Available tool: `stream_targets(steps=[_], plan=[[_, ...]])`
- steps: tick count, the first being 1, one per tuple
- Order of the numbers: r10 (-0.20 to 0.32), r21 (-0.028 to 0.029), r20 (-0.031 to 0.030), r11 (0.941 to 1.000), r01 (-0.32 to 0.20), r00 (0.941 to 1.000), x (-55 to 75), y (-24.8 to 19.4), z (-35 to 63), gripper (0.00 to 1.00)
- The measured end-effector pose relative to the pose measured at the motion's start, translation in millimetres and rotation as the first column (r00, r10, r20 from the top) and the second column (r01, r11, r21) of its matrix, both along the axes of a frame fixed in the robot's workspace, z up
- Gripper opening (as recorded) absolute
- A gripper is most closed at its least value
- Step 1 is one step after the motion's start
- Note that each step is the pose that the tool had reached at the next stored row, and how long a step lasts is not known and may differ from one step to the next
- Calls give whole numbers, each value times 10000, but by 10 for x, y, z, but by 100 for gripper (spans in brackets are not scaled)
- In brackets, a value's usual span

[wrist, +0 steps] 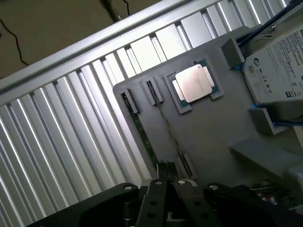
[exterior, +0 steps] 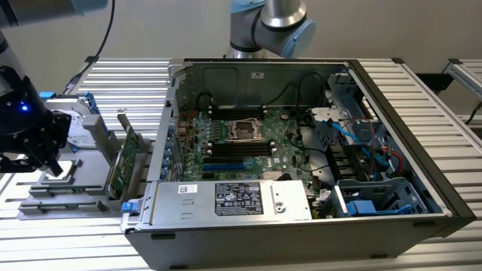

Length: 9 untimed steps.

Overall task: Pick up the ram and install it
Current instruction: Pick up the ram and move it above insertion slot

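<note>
Though slatted, silver table (exterior: 68, 251); plain wall (exterior: 166, 28).

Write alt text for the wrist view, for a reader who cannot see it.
The shut gripper hangs over a grey tray, close to the near end of the ram, a thin green stick standing on edge in a slot. A second stick, a processor chip and a hard drive sit on the same tray, which lies on a ribbed metal table.
</note>
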<state>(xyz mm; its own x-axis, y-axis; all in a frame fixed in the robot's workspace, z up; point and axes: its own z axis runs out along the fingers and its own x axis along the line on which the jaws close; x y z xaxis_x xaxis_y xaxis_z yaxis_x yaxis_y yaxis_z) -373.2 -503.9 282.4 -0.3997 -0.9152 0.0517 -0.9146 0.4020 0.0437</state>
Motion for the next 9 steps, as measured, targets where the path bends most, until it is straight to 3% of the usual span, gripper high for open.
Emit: stream_targets(steps=[4,9], plan=[[734,1,1,9973,-734,9973,0,0,-28,11],[1633,-20,-11,9866,-1633,9866,0,0,-40,11]])
